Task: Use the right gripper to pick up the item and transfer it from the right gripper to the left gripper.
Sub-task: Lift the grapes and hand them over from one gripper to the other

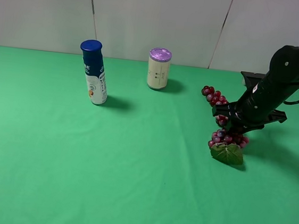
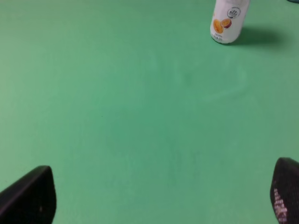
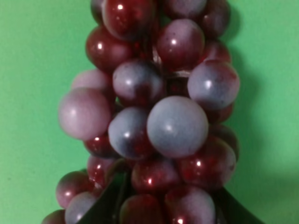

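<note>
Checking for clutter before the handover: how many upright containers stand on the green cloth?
2: a blue-capped white bottle at left-centre, and a purple-lidded cream jar farther back near the middle. None appears hidden.

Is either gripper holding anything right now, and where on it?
The right gripper grips the grapes around mid-bunch, nearer the leaf end; the bunch lies on the table, not lifted. The left gripper is open and empty.
</note>
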